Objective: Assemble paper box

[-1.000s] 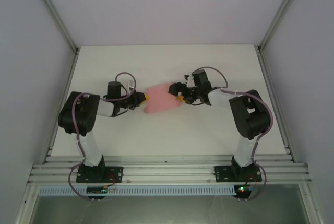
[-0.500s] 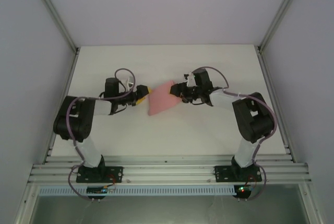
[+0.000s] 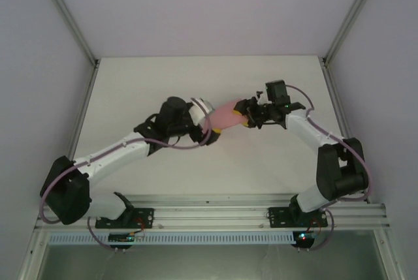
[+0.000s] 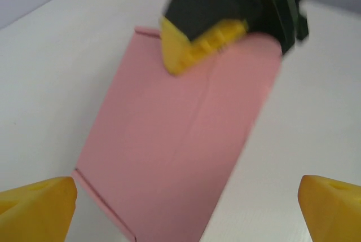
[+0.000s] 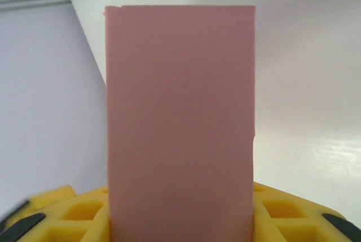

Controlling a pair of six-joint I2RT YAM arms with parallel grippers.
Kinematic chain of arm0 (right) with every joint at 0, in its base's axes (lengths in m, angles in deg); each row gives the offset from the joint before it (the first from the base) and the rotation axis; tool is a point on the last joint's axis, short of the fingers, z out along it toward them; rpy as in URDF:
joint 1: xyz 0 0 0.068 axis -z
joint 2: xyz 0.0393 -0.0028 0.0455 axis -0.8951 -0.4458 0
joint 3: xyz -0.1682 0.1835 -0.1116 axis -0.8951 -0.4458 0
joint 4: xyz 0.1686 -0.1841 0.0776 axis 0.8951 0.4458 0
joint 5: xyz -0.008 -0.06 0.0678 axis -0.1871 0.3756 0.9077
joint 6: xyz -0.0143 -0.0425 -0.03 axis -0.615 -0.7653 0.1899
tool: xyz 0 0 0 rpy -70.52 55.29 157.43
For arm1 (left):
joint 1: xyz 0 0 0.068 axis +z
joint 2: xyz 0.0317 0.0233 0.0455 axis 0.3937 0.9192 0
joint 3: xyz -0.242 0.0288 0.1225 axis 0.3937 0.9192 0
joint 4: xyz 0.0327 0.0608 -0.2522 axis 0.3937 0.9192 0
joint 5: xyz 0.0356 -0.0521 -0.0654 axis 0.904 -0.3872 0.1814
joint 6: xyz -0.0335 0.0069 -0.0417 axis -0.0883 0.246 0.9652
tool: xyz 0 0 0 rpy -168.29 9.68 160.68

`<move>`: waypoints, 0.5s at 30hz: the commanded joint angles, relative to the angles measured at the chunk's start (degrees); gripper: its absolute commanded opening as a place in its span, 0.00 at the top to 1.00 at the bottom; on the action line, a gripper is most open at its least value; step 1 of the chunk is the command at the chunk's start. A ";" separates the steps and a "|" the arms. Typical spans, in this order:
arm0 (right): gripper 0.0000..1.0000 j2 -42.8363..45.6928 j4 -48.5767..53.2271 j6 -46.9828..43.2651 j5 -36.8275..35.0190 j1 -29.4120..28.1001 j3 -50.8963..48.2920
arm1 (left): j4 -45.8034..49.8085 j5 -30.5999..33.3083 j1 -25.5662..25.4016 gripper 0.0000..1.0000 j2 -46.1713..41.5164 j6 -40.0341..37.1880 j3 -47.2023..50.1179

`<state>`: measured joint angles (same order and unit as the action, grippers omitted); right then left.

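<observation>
The paper box is a pink card body with thickness and fold creases, held up off the white table. My right gripper is shut on its right end. In the right wrist view the pink panel rises straight out from between the yellow fingers. My left gripper sits at the box's near left side. In the left wrist view its yellow fingertips stand wide apart and open, with the pink box ahead between them, apart from both. The right gripper's yellow finger pinches the box's far end.
The white table runs to grey side walls and aluminium frame posts. The left arm stretches diagonally across the near left of the table. The right arm's elbow stands near the right edge.
The left arm has swung out and reached right, leaving the box's left edge for its near side. The right gripper has moved right with the box.
</observation>
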<state>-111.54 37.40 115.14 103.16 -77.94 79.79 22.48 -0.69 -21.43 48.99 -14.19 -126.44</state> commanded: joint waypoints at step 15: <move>0.66 0.87 21.70 8.15 12.12 3.21 5.81 | -13.01 32.28 -11.09 0.00 13.58 -25.32 0.18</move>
<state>-110.73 53.44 123.93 110.00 -74.09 83.68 13.47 28.71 -32.54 62.32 -37.62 -124.69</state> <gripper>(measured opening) 0.444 0.997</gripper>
